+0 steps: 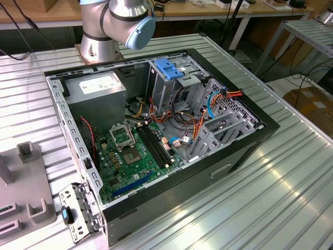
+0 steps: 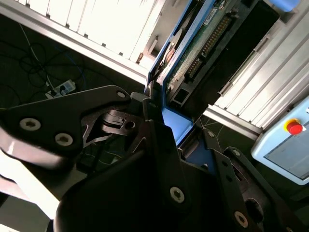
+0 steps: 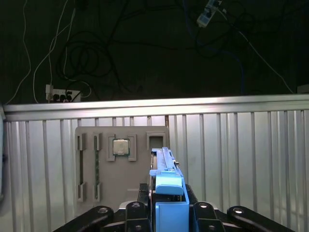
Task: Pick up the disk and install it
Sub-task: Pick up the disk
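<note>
In both wrist views my gripper [image 3: 169, 211] is shut on the disk [image 3: 167, 180], which stands edge-on between the black fingers [image 3: 137, 209]. The disk's bright blue carrier rail runs away from the gripper in the first wrist view. The second wrist view shows the disk [image 2: 193, 53] from its flat side, with a green circuit board and connector inside the blue frame, rising out of my gripper [image 2: 166, 121]. Behind the held disk lies a grey fixture tray [image 3: 91, 169] on the ribbed metal table.
The open computer case [image 1: 250, 151] lies on the table, with a tall metal drive cage topped by a blue latch [image 1: 169, 67], a grey power supply box [image 1: 96, 88] and a green motherboard [image 1: 130, 151]. The arm's base [image 1: 104, 31] stands behind the case. A chip [image 3: 120, 146] sits in the tray.
</note>
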